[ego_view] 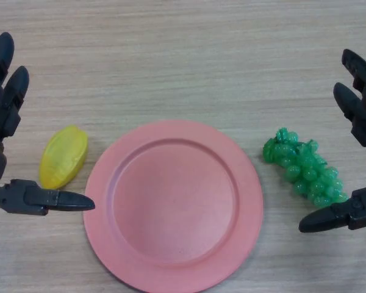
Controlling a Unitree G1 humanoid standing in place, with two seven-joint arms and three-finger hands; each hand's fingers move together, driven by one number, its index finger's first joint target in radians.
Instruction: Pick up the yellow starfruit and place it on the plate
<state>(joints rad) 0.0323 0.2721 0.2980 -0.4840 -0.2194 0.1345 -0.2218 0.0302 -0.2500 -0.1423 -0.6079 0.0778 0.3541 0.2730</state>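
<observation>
Here's the table (189, 55), a pale wood-grain surface filling the whole frame, grain running left to right; nothing of the room shows beyond it. Centre and lower centre sits the plate (119, 177), round, pink, flat on the wood, its lower rim running right down to the bottom edge of the frame.

Over at centre left lies the starfruit (62, 156), yellow, ridged, lying on its side on the bare table. Its long axis runs on a slant, upper end tipped toward the upper right, lower end toward the lower left. It's just beside the plate's left rim, a thin strip of wood between them, and not on the plate.

The left hand (3, 116) comes in at the left edge, spread wide, fingers straight up toward the upper left corner, thumb stretched out along the lower left toward the plate. The starfruit lies right in that open span, below the fingers and just above the thumb, with no contact visible.

On the right edge, the right hand (361, 122) is spread wide as well, holding nothing. Green grapes (302, 166) lie between its fingers and thumb, right of the plate.
</observation>
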